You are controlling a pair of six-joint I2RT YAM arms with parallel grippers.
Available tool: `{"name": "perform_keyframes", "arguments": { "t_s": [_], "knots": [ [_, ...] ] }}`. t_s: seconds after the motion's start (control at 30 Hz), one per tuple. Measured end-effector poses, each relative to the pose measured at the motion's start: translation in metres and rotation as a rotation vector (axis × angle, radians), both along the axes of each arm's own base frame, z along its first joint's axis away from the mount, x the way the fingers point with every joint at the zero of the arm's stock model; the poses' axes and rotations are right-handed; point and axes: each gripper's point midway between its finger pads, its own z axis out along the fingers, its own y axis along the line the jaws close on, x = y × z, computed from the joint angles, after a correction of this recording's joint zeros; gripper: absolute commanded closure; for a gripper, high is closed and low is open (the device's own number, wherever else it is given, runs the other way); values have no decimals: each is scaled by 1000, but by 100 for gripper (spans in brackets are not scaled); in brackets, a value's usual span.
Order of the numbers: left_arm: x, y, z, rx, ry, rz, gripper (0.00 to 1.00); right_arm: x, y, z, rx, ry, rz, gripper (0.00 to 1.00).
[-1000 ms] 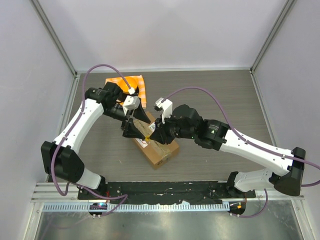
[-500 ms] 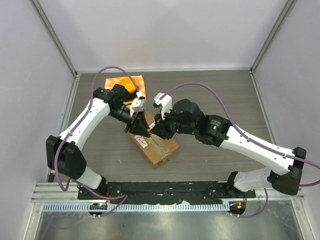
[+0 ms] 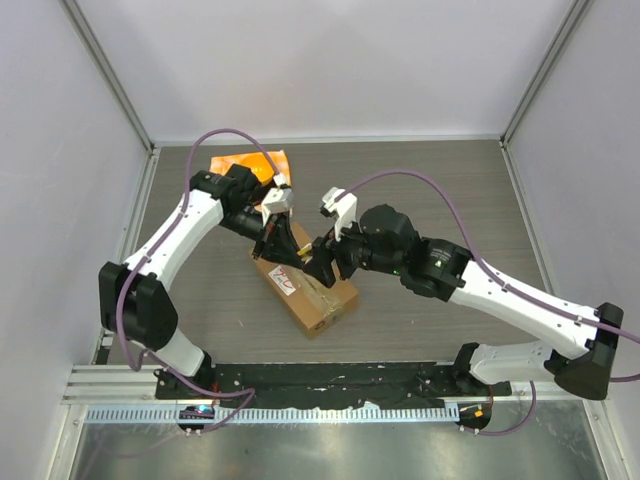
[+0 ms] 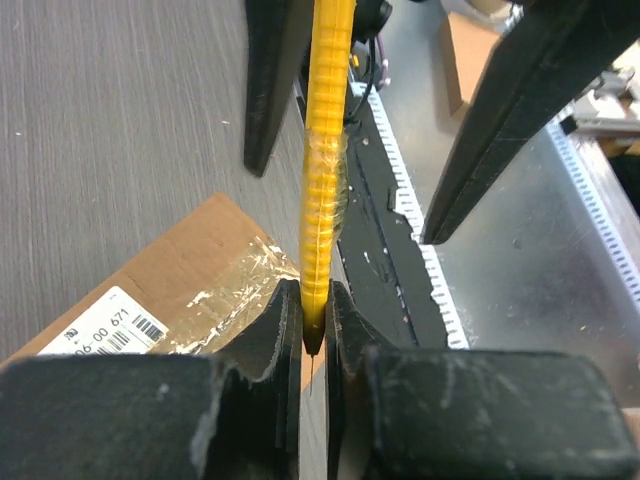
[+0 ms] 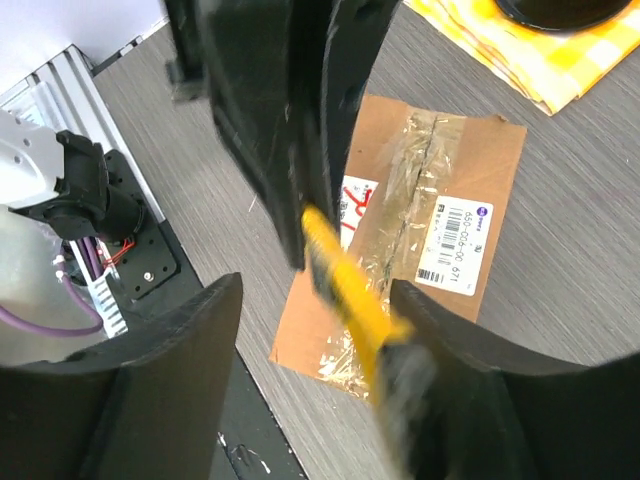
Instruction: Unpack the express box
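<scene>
Above the express box (image 3: 320, 303), my left gripper (image 4: 313, 300) clenches a yellow ridged tool (image 4: 322, 150). My right gripper (image 5: 315, 300) straddles it, jaws spread, gripping nothing. The box lies flat beneath both, and a checked cloth (image 3: 226, 163) lies beyond it.
</scene>
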Motion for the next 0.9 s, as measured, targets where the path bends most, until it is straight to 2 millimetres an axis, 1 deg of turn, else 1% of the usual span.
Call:
{"name": "perform_keyframes", "arguments": {
  "t_s": [0.1, 0.2, 0.27, 0.33, 0.47, 0.63, 0.83, 0.9],
  "knots": [
    [12, 0, 4, -20, 49, 33, 100, -6, -7, -3, 55, 1, -14, 16],
    [24, 2, 15, -54, 76, 67, 100, -8, -14, 4, 134, -18, -31, 16],
    [28, 3, 25, -81, 80, 81, 100, -10, -18, 10, 179, -25, -36, 17],
    [31, 3, 32, -101, 76, 89, 100, -8, -16, 21, 223, -39, -35, 18],
    [29, 3, 37, -114, 91, 89, 100, 0, -9, 33, 281, -58, -27, 19],
    [25, 4, 37, -117, 101, 89, 100, 15, 0, 46, 353, -78, -20, 22],
    [19, 6, 41, -120, 95, 89, 100, 23, 10, 44, 376, -65, 5, 27],
    [16, 6, 44, -124, 91, 89, 100, 23, 13, 43, 381, -61, 16, 33]
  ]
}}
